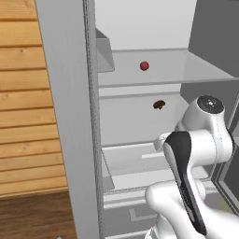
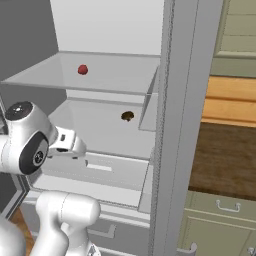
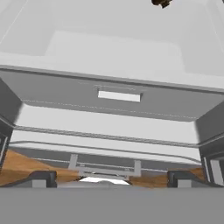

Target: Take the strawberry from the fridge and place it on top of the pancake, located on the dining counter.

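The tall light grey fridge [image 1: 70,116] is standing open, exposing its pale inner shelves. The tiny roundish red strawberry [image 1: 144,66] is resting on the upper pale shelf [image 1: 186,70], at about 12 o'clock in the left base view and at about 11 o'clock in the right base view [image 2: 82,69]. A small dark brown lump [image 1: 159,104] is lying on the shelf below, at roughly 5 o'clock from the strawberry and well apart from it; it is showing again in the right base view [image 2: 127,116] and at the 12 o'clock edge of the hand view [image 3: 162,3].

The white robot arm [image 1: 196,154] is rising from 5 o'clock in the left base view, its wrist lying in front of the lower part of the open compartment. The two-finger gripper [image 3: 111,177] is facing a pale drawer front [image 3: 118,98] and a lower drawer with a bar handle [image 3: 105,168]; its dark fingertips [image 3: 41,178] are standing spread as wide apart as they go, with nothing between them. The strawberry is lying higher than the hand, untouched.
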